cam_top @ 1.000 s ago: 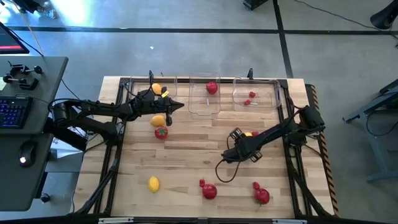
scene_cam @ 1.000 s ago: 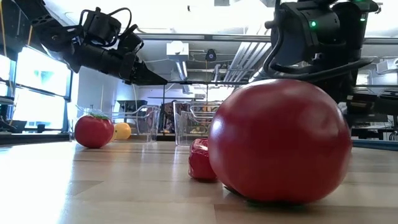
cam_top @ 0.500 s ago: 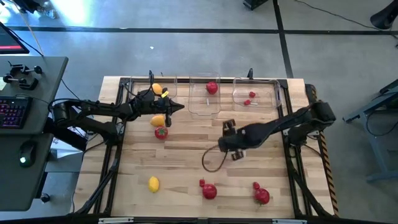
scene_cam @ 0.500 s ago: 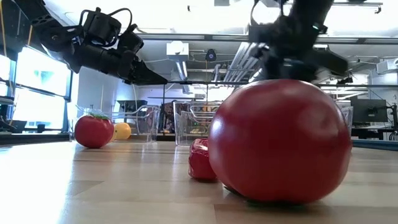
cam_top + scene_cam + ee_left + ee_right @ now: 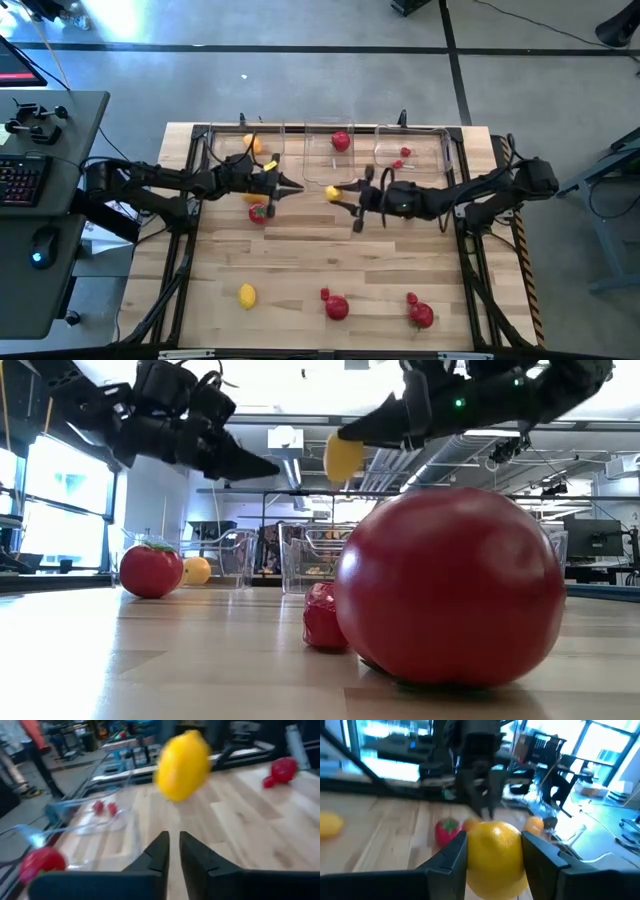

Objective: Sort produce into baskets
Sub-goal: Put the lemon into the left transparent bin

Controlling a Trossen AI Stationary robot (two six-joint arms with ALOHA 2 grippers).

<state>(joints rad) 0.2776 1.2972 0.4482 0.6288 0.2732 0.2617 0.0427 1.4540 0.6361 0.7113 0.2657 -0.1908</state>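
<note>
My right gripper (image 5: 342, 196) is shut on a yellow lemon (image 5: 332, 193), held in the air over the table's middle, just near of the clear baskets. My left gripper (image 5: 296, 187) is shut and empty. It points at the lemon from the table's left, a short gap away; its wrist view shows the lemon (image 5: 182, 765) ahead of the fingers. Three clear baskets stand along the far edge: the left one (image 5: 272, 135) holds an orange fruit, the middle one (image 5: 315, 172) a red tomato, the right one (image 5: 432, 152) small red berries. My right gripper pinches the lemon by two opposite sides (image 5: 470, 851), one finger (image 5: 451, 860) on each side. The fingers lie about level and come from the table's right, pointing left. The lemon (image 5: 343, 457) is lifted clear, high above the table.
An orange fruit and a green-topped tomato (image 5: 259, 212) lie under my left arm. Near the front edge lie another lemon (image 5: 247, 295), a red fruit (image 5: 337, 307) with a berry beside it, and a red fruit (image 5: 421, 316) with a berry.
My right gripper has carried the lemon from the table's middle right toward the far left and up, turning until it points left at my left gripper. My left gripper has shifted a little toward the right and near.
</note>
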